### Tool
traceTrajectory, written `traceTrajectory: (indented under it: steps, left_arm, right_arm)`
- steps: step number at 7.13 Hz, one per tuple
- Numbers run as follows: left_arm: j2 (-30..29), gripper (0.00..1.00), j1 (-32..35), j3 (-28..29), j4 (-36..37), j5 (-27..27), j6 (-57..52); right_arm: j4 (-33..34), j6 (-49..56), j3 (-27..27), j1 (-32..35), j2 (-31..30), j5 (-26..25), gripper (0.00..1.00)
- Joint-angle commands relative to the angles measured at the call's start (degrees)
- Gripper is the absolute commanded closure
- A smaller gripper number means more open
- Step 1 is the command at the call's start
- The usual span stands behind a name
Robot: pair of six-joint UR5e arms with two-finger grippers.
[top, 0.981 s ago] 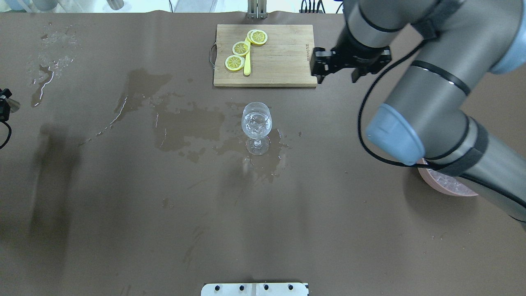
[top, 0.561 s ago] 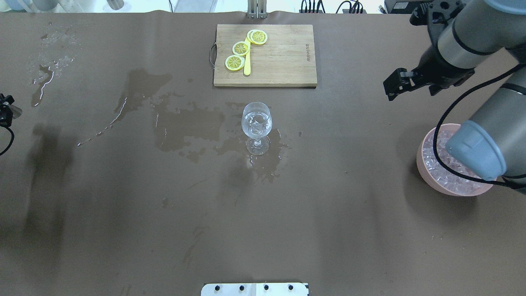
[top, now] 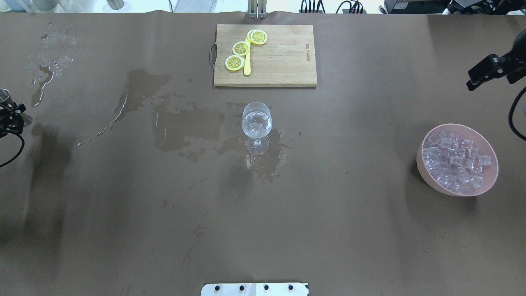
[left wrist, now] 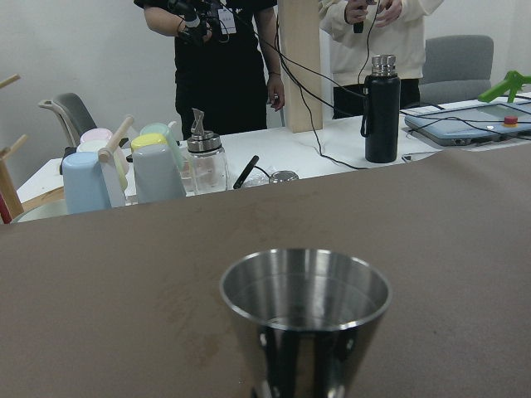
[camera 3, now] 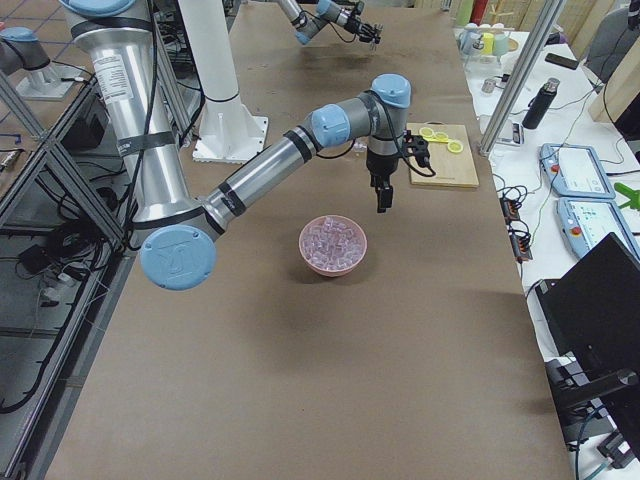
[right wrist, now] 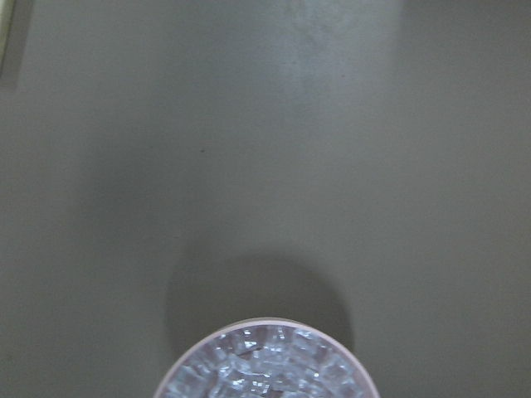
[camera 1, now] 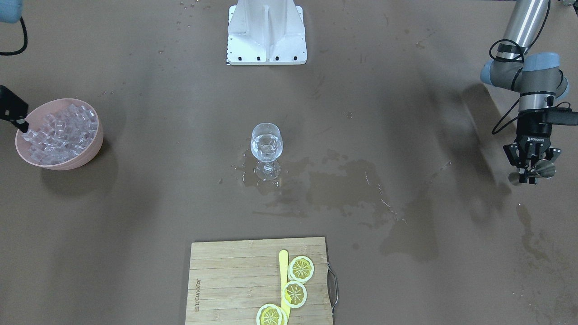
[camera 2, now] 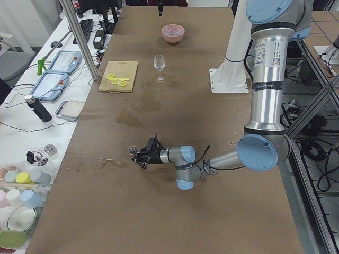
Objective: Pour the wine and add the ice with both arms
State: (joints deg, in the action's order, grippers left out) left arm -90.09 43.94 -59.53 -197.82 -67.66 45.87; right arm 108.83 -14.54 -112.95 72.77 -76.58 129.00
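A stemmed glass (top: 257,123) stands upright at the centre of the overhead view on the brown table cover (top: 328,205), amid dark wet patches (top: 185,127). The wine (top: 256,126), water-clear, sits low in its bowl with glassy lumps in it. The ice (top: 454,162) fills a pink bowl (top: 423,164) at the right edge, well apart from the glass.

At the left edge the left gripper (top: 8,117) is clamped on a small steel cup (left wrist: 305,323), held upright above the table. At the upper right the right gripper (top: 490,84) hangs with its fingers apart and nothing between them, beyond the bowl.

Top centre, a wooden cutting board (top: 283,57) carries three lemon slices (top: 241,48) and a yellow knife (top: 247,65). Writing runs along the board's right side, too small to read.
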Motion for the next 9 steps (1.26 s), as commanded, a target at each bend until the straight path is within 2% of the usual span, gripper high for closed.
traceTrajectory:
  steps: [1, 2, 3, 4, 6, 7, 9]
  left_arm:
    - [-0.5, 1.00, -1.0, 0.3, 0.1, 0.1, 1.1]
    - [-0.5, 1.00, -1.1, 0.3, 0.2, 0.1, 1.1]
    - [-0.5, 1.00, -1.1, 0.3, 0.1, 0.0, 1.2]
    - [-0.5, 1.00, -1.3, 0.3, 0.2, 0.0, 1.1]
    - [-0.5, 1.00, -1.5, 0.3, 0.0, 0.1, 0.6]
    - [-0.7, 0.79, -1.6, 0.4, 0.0, 0.2, 0.6]
    - [-0.8, 0.56, -1.7, 0.5, 0.1, 2.0, 0.5]
  right_arm:
    - [0.0, 16.2, 10.8, 9.6, -0.3, 4.8, 0.00]
    - [-0.1, 22.8, 15.7, 12.5, -0.3, 5.5, 0.00]
    - [0.0, 25.9, 18.1, 14.2, -0.4, 5.1, 0.00]
    - [-0.3, 27.4, 20.0, 15.0, -0.9, 5.0, 0.00]
    - [-4.8, 28.0, 22.1, 15.5, -3.9, 5.5, 0.00]
    - [-5.4, 28.1, 22.2, 15.6, -5.7, 5.4, 0.00]
    - [-5.4, 27.6, 22.2, 16.3, -6.7, 5.0, 0.00]
